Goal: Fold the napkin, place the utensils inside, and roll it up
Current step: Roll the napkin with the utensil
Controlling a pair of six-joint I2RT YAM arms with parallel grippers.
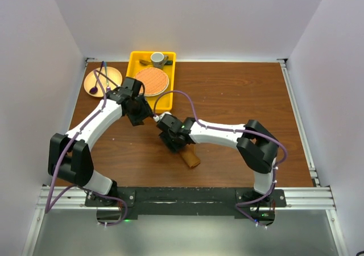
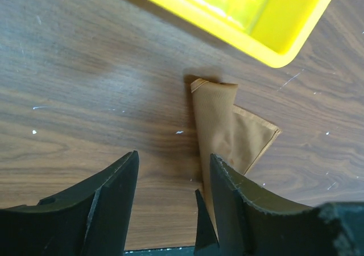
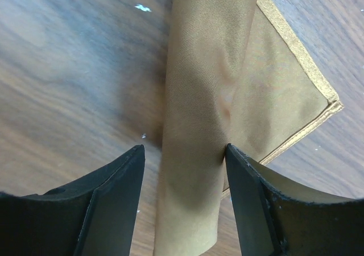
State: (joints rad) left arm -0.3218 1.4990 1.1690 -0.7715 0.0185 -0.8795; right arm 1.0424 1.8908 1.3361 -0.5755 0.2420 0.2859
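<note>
So the rolled napkin [image 1: 191, 159] is lying on the wooden table [image 1: 239, 91], and the right gripper [image 1: 170, 140] is sitting right over its far end. From the right wrist camera, the roll [image 3: 199, 125] is running lengthwise straight through the gap of the right gripper [image 3: 185, 151]. Its fingers are spread. One is just about brushing the cloth and the other is standing a bit clear, so it's straddling, not squeezing.

The left gripper [image 2: 173, 159] is also hanging released with mostly bare table between its fingers. The roll [image 2: 216, 119] is sitting off to one side, slipping behind one finger [image 2: 239, 210]. So the right arm is the one lined up, and I'm guessing any next pinch is going to be across the roll's width.

View differences: the left wrist is showing the roll's top end near the corner of the yellow tray [image 2: 273, 45], with a loose hemmed corner poking out sideways. The top camera is hiding that end under the right gripper. The cream spoon isn't showing anywhere; I'm assuming it's inside, but can't tell.
</note>
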